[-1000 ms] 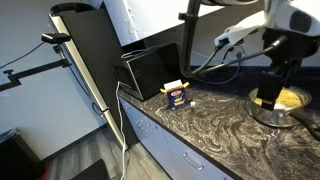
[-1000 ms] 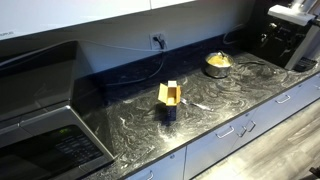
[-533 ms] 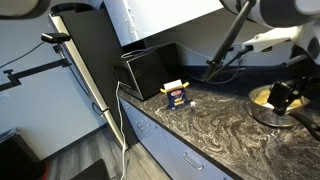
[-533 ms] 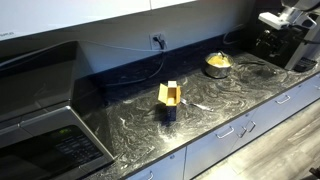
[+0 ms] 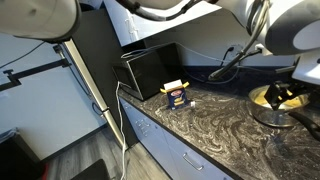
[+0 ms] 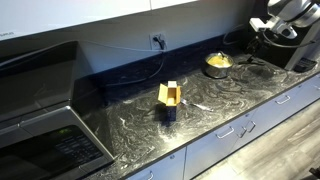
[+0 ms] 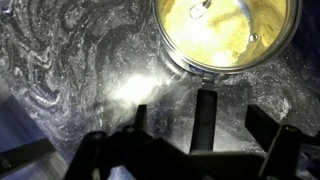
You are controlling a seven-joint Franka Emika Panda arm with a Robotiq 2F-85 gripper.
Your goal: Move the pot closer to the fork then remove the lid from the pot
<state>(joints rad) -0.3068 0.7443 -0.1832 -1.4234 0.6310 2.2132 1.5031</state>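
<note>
Arm's swung down & across since 1 s ago, while the pot (image 5: 276,98) sits put at the 3 o'clock end of the counter (image 5: 215,130). Wrist view: gripper (image 7: 172,108) hangs w/ jaws apart, empty, pot up at its 1 o'clock, not touching. Risk, imo: dropping straight down lands off-centre, clips the rim & skids the pot away from the fork (it's by the carton).

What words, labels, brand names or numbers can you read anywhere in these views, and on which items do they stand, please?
No text can be read in any view.
The small carton has print on its blue front in exterior view 1 only, too small and blurred to read.
The pot shows no marking in the wrist view.
The black appliance shows no legible label.
</note>
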